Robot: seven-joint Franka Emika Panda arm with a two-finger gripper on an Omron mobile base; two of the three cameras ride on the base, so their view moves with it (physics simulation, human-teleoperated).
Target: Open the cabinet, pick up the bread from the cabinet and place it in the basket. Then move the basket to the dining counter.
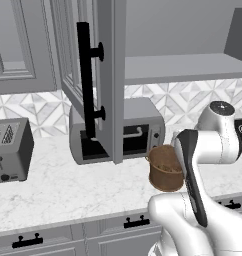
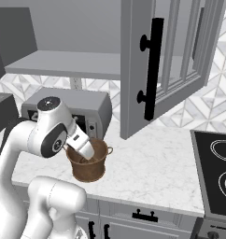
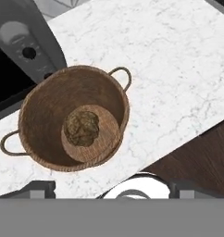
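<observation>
One loaf accounted for: bread is lying on the floor of the basket, beside the toaster oven on the marble counter. My gripper is hovering above, fingers spread, holding nothing. Next I am judging a rim grasp, then carrying toward the dining counter.

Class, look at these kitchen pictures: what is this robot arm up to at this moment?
The arm's gripper hangs open above the basket, which stands on the tiled-wall marble counter in front of a grey toaster oven. The bread lies on the basket's bottom, free of the fingers. The cabinet door stands open. The basket has not yet gone to the dining counter.
</observation>
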